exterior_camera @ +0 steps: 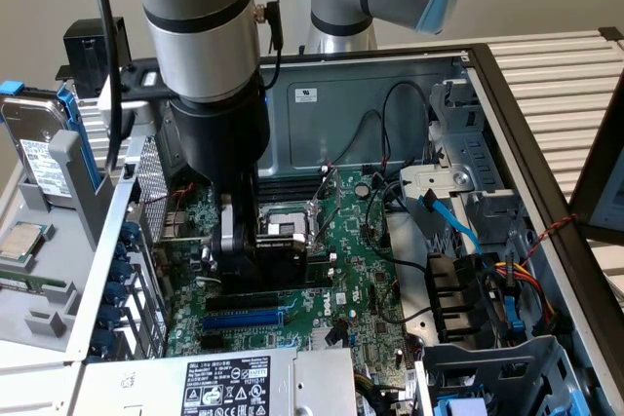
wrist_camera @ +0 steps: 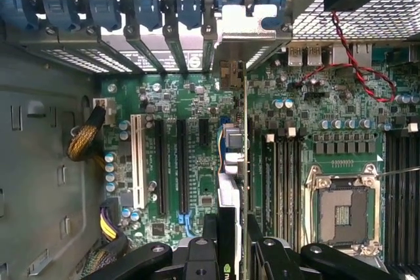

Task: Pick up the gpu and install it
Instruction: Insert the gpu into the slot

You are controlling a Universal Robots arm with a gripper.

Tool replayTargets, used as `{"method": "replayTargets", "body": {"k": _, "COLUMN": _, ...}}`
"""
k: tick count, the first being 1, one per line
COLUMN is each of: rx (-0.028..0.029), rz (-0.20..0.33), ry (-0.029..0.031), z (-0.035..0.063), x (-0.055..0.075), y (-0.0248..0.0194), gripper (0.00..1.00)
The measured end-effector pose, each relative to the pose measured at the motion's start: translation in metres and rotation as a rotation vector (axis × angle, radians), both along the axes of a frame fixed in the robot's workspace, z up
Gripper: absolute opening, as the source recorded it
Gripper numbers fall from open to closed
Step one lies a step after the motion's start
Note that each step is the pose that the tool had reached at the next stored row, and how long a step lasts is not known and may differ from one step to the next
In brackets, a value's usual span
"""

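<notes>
Though the label (exterior_camera: 229,382) blurs, the tool (wrist_camera: 231,224) grips the gpu (wrist_camera: 230,188).

A pale table of long parallel slats (exterior_camera: 551,70) shows at the exterior view's right, and an open computer case (exterior_camera: 341,109) lies on its side on it, its dark rim running along the slats. Against the case on the exterior view's left stands a grey moulded holder (exterior_camera: 60,204); what it rests on is hidden. A hard drive (exterior_camera: 37,148) stands upright in one of its slots and a processor chip (exterior_camera: 19,241) lies flat in a recess below. At the exterior view's right edge a dark flat panel (exterior_camera: 603,168) rises over the slats, its foot out of view.
</notes>
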State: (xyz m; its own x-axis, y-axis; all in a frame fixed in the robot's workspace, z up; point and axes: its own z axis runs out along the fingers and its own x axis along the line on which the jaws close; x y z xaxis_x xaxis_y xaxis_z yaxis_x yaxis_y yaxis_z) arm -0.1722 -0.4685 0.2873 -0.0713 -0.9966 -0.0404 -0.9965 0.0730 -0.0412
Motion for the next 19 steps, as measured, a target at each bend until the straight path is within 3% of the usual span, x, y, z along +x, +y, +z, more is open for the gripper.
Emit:
{"method": "replayTargets", "body": {"k": 5, "rx": -0.0001, "rz": 0.000, "ry": -0.0027, "z": -0.0053, "x": -0.001, "y": 0.0000, "gripper": 0.27}}
{"method": "replayTargets", "body": {"k": 19, "rx": 0.0001, "rz": 0.000, "ry": -0.0030, "z": -0.0145, "x": -0.003, "y": -0.0022, "gripper": 0.27}}
